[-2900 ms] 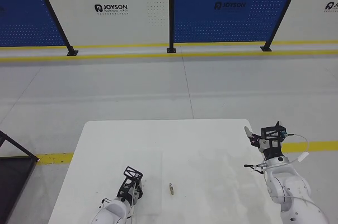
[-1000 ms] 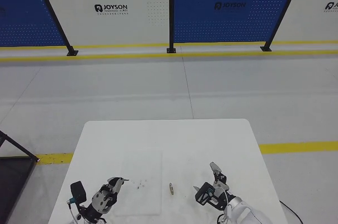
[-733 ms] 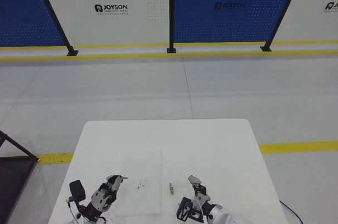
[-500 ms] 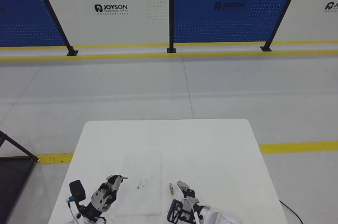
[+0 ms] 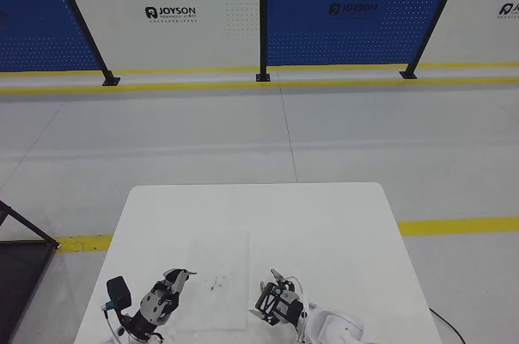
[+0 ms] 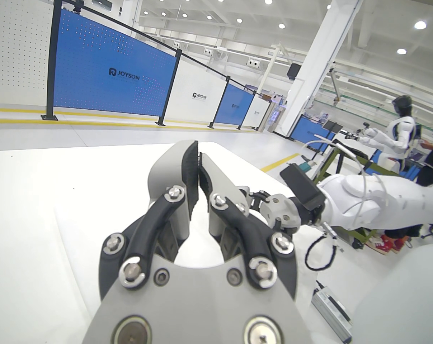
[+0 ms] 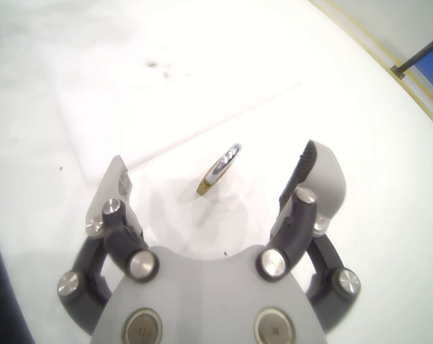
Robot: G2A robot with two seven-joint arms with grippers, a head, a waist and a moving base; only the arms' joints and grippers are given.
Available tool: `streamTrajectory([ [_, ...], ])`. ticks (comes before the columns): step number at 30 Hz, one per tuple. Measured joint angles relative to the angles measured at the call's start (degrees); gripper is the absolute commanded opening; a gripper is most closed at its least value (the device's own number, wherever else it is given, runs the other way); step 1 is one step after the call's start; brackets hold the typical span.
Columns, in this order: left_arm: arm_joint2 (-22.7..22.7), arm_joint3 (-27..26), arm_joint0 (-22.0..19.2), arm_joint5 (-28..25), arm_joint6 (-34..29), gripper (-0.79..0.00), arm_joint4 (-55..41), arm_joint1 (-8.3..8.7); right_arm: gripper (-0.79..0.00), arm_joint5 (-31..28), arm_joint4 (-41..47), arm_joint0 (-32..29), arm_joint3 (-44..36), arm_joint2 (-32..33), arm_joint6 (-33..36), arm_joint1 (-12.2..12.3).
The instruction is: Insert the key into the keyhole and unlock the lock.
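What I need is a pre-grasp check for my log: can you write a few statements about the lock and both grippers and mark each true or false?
1. The right gripper is open, with the lock between its fingers. True.
2. The lock is lifted clear of the table. False: it rests on the table, and neither finger touches it.
3. The left gripper is shut. True.
4. The left gripper is the one placed over the lock. False: the right gripper is over it, and the left gripper is off to one side near the table's front edge.
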Motion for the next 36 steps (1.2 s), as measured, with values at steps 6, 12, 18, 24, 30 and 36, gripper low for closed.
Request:
streamTrajectory([
  [6, 0.0, 0.0, 0.0, 0.0, 0.0, -0.785, 0.0, 0.00, -0.219, 0.3, 0.6, 1.7, 2.6, -1.8, -0.7, -0.5],
  [12, 0.0, 0.0, 0.0, 0.0, 0.0, -0.785, 0.0, 0.00, -0.409, 1.4, 1.0, 2.5, 4.2, -2.9, -1.4, -0.8],
  [18, 0.0, 0.0, 0.0, 0.0, 0.0, -0.785, 0.0, 0.00, -0.459, 2.4, 1.8, 2.8, 5.4, -3.1, -2.2, -0.8],
  [24, 0.0, 0.0, 0.0, 0.0, 0.0, -0.785, 0.0, 0.00, -0.533, 3.5, 1.9, 2.7, 5.7, -3.1, -2.6, -0.8],
  [30, 0.0, 0.0, 0.0, 0.0, 0.0, -0.785, 0.0, 0.00, -0.742, 3.5, 2.4, 3.0, 6.0, -3.1, -2.5, -0.8],
  [36, 0.0, 0.0, 0.0, 0.0, 0.0, -0.785, 0.0, 0.00, -0.785, 3.6, 2.2, 2.9, 5.8, -3.0, -4.2, -0.6],
])
